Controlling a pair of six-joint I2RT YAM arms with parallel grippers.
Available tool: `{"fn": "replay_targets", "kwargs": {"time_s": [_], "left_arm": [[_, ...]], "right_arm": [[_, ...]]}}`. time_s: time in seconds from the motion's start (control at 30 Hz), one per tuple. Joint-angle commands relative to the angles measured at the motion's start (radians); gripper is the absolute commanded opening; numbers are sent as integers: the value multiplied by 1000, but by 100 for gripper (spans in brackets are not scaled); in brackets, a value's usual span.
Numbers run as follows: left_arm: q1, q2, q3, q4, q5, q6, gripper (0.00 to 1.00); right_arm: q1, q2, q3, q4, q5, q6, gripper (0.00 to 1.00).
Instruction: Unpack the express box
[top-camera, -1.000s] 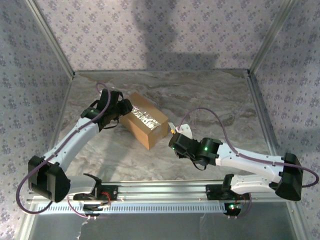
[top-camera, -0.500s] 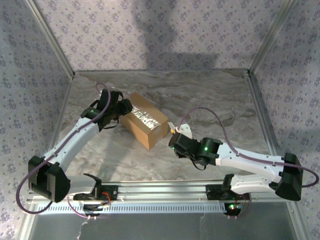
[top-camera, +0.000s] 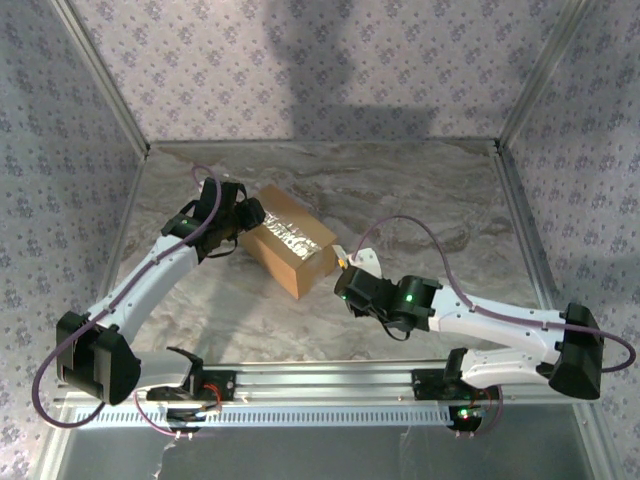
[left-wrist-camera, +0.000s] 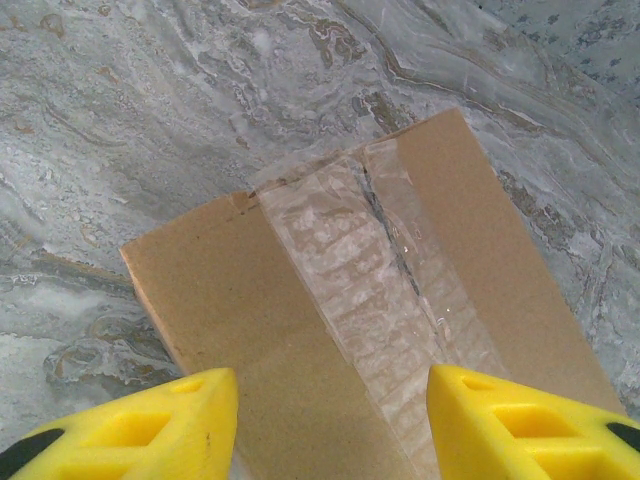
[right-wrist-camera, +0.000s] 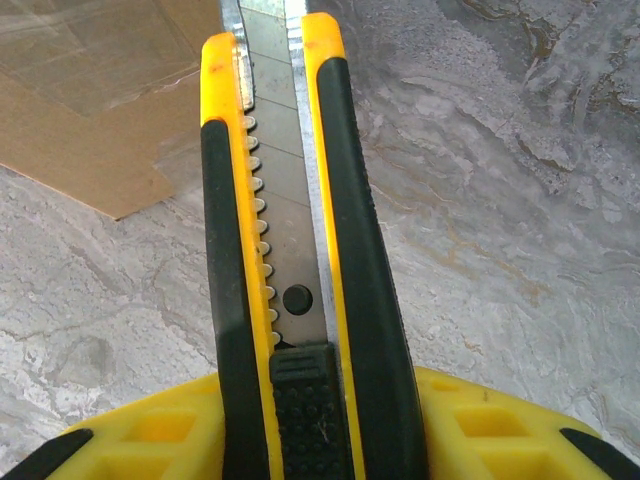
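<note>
On the marble table (top-camera: 430, 190), the box (top-camera: 285, 245) sits left of centre, flaps closed. My left gripper (left-wrist-camera: 330, 405) is partly open over one end. My right gripper (top-camera: 352, 278) pinches the knife (right-wrist-camera: 300, 200), which points at the box's corner. The step in hand is slitting the tape (left-wrist-camera: 370, 270). Next, I judge, the blade must meet the seam.

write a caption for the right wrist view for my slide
Right fingers hold a yellow-and-black utility knife pointing toward the taped cardboard box on the marble table.

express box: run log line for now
express box: taped, flaps shut | left tool: open over it | right tool: holds utility knife, blade out
</note>
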Motion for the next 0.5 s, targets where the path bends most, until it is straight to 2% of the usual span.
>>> {"fn": "replay_targets", "kwargs": {"time_s": [0.0, 0.47], "left_arm": [[-10, 6, 30, 20, 7, 3, 53], [-10, 4, 30, 19, 4, 2, 53]], "right_arm": [[10, 5, 38, 8, 24, -3, 0], [14, 17, 42, 2, 27, -2, 0]]}}
